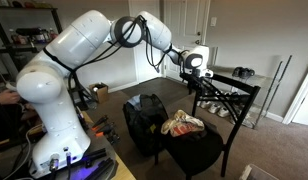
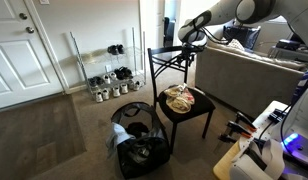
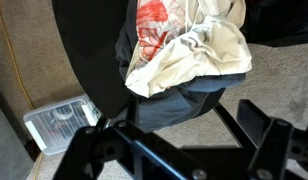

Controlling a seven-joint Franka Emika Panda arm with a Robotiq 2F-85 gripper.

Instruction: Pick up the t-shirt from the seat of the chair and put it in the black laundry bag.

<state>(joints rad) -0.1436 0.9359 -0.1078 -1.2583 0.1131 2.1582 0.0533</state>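
A crumpled cream t-shirt with red print [image 1: 182, 124] lies bunched on the seat of the black metal-framed chair [image 1: 230, 96], right of centre in both exterior views. In the wrist view the shirt [image 3: 184, 45] fills the upper middle and spills over the dark seat edge. The soft black laundry bag [image 2: 139, 150] stands open-topped on the brown carpet at lower centre in an exterior view, just beside the chair's front leg. The white arm's pincer [image 2: 186, 45] hangs above the chair's backrest, apart from the shirt; its fingers are apart. A wire shoe rack [image 2: 109, 75] stands against the far wall.
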